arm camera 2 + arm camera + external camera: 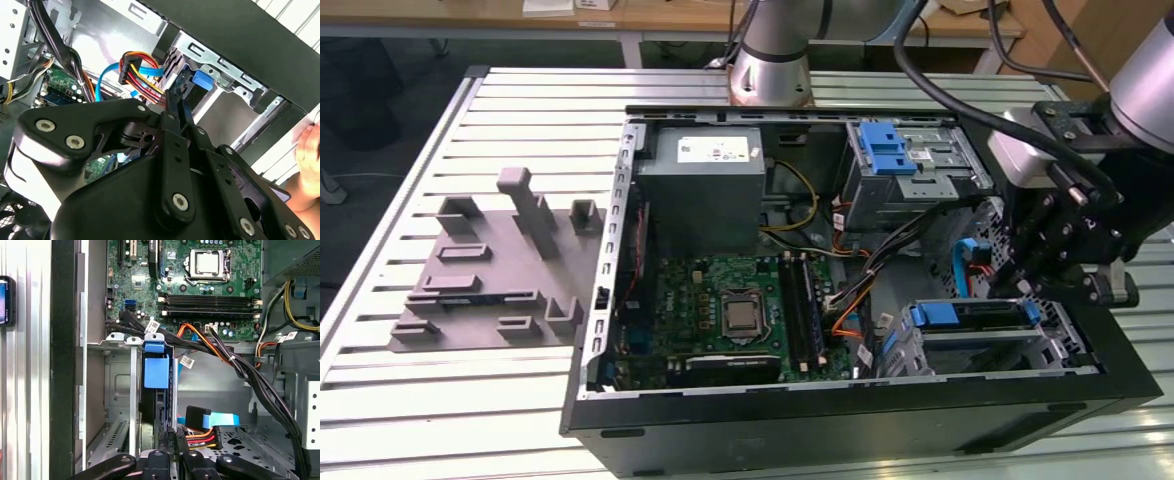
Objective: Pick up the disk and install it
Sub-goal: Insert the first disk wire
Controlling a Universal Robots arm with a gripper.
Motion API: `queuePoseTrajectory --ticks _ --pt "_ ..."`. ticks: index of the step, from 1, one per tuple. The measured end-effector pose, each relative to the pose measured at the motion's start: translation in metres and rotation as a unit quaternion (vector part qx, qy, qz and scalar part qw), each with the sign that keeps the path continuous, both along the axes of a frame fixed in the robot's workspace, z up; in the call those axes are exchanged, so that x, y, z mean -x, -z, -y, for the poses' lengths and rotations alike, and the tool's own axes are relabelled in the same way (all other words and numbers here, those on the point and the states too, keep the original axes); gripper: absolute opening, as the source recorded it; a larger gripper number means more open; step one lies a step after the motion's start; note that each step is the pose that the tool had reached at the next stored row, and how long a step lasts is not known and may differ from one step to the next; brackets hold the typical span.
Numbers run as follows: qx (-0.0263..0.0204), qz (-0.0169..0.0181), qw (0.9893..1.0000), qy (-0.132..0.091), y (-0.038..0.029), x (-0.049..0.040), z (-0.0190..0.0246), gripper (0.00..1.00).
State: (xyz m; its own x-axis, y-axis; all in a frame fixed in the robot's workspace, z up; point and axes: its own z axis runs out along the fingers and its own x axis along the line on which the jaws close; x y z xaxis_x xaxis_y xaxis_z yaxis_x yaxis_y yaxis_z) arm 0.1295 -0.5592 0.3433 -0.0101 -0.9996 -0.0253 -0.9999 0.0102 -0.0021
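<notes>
One open computer case (854,420) lies on a slatted metal table (400,400), with one grey moulded fixture (494,270) beside it toward the exterior view's left. Inside the case sit one grey power supply box (700,190), one green motherboard (734,310) with a processor in its socket, and one grey drive cage (907,165) topped by a blue latch. One arm reaches in from the exterior view's right, its black gripper (1061,270) hanging over the drive bay (987,345) near the case's front corner.

The disk (967,315) stands on edge in that bay, its blue carrier and end tab showing above the bay's metal walls. In the first wrist view the disk's blue tab (156,367) points toward the motherboard, and the fingertips (167,440) are drawn close together at the disk's opposite end, beside its edge but not gripping it, next to one bundle of red, yellow and orange wires and one blue flat cable (220,418).

The second wrist view adds the gripper's linkage up close, fingers (175,107) converging toward the blue tab, and part of a person's hand (307,160) outside the case. White stickers on the power supply and cables carry print too small to read.
</notes>
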Motion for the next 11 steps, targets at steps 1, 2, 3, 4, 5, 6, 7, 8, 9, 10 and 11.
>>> queuePoseTrajectory --ticks 1,2,3,4,5,6,7,8,9,10,11 --pt "-0.0001 -0.0002 1.0 0.0 0.0003 0.0 0.0003 0.17" --pt "0.0 -0.0005 1.0 0.0 0.0007 0.0 0.0007 0.17" --pt "-0.0001 -0.0006 1.0 0.0 0.0011 0.0 0.0012 0.17" --pt "0.0 -0.0006 1.0 0.0 0.0015 -0.0001 0.0016 0.17" --pt "-0.0001 -0.0006 1.0 0.0 0.002 -0.0001 0.0023 0.17" --pt "-0.0001 -0.0006 1.0 0.0 0.0024 -0.0001 0.0029 0.17" --pt "-0.0001 -0.0006 1.0 0.0 0.003 -0.0001 0.0035 0.17" --pt "-0.0001 -0.0006 1.0 0.0 0.0036 -0.0001 0.004 0.17" --pt "-0.0002 -0.0006 1.0 0.0 0.0041 -0.0001 0.0044 0.17" --pt "-0.0002 -0.0007 1.0 0.0 0.0046 -0.0001 0.0048 0.17" --pt "-0.0001 -0.0006 1.0 0.001 0.005 -0.0001 0.0051 0.17"
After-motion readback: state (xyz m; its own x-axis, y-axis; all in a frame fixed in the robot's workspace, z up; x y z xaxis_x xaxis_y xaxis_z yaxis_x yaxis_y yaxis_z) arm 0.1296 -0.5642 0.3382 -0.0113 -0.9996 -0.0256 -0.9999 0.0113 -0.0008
